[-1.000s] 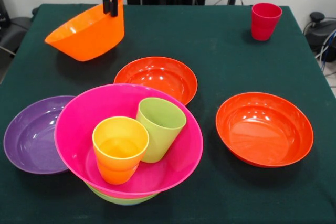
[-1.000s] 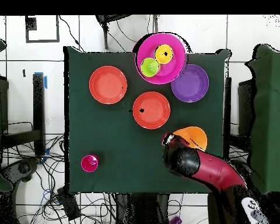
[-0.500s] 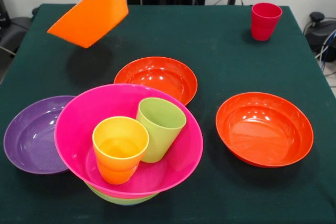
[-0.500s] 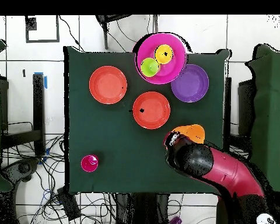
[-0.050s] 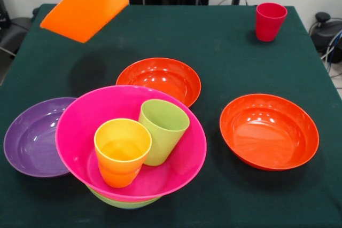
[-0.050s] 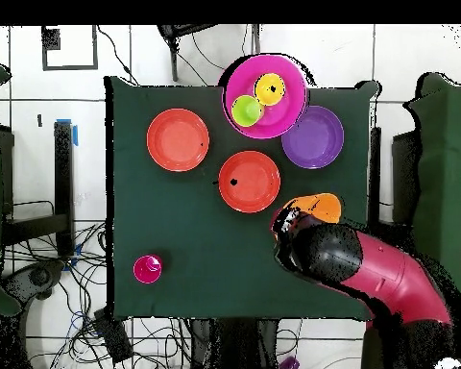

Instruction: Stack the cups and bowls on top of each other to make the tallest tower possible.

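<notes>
Hanging tilted in the air at about ten o'clock in the front view, the deep orange bowl (image 5: 88,5) is clear of the tabletop (image 5: 224,62), its shadow below it on the cloth. No end effector shows here. At six o'clock the magenta bowl (image 5: 176,158) sits nested in a lime-green bowl (image 5: 123,202), with the yellow-orange cup (image 5: 122,150) and lime green cup (image 5: 162,130) standing inside it; this is the tower so far. A purple bowl (image 5: 29,137) touches it at nine o'clock, two red-orange bowls (image 5: 158,78) (image 5: 269,130) lie apart, and the red cup (image 5: 270,21) stands at one o'clock.

From overhead, the arm (image 6: 369,269) comes in from five o'clock, covering most of the orange bowl. Its end effector is hidden under the wrist, so I cannot tell its state, though it probably grips the rim.

The step in hand looks like carrying this bowl to the tower. Next it needs levelling and centring, and the two loose cups may keep it from seating.
</notes>
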